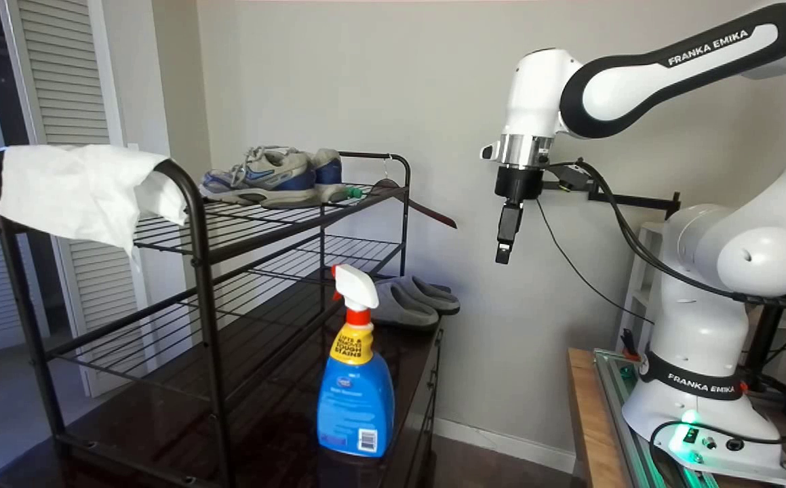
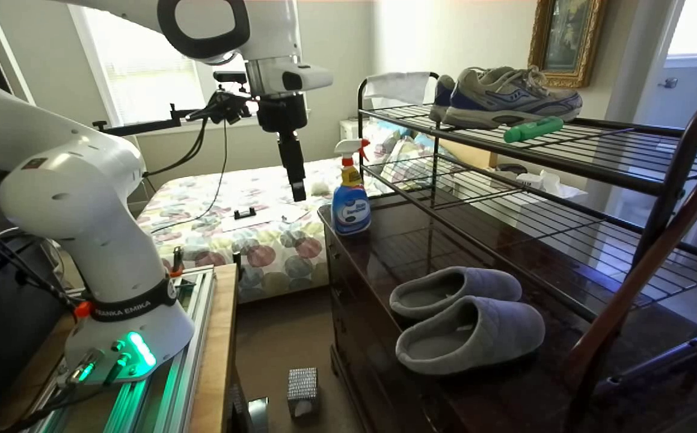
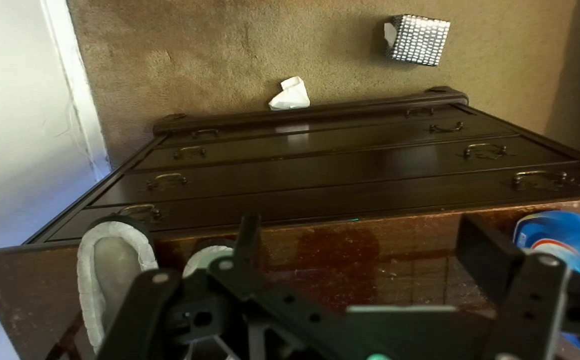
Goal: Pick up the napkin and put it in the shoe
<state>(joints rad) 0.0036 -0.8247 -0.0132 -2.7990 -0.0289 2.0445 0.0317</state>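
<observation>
Napkin (image 1: 67, 193) over rack end (image 1: 207, 298), shoes (image 1: 281, 173) (grey-blue) on top shelf (image 1: 257, 240); tool (image 3: 362, 230) spread

Plain pale walls (image 1: 338, 74) meet a white baseboard (image 1: 504, 446). Louvred doors (image 1: 67, 74) stand beyond a black wire rack (image 1: 208, 325), which rests on a dark, glossy dresser (image 3: 345, 175). Brown carpet (image 3: 209, 55) lies at its foot. In an exterior view, a bright window (image 2: 144, 72) stands behind a bed (image 2: 288, 237) printed with coloured discs, and a gilt-framed picture (image 2: 568, 36) hangs on the wall.
</observation>
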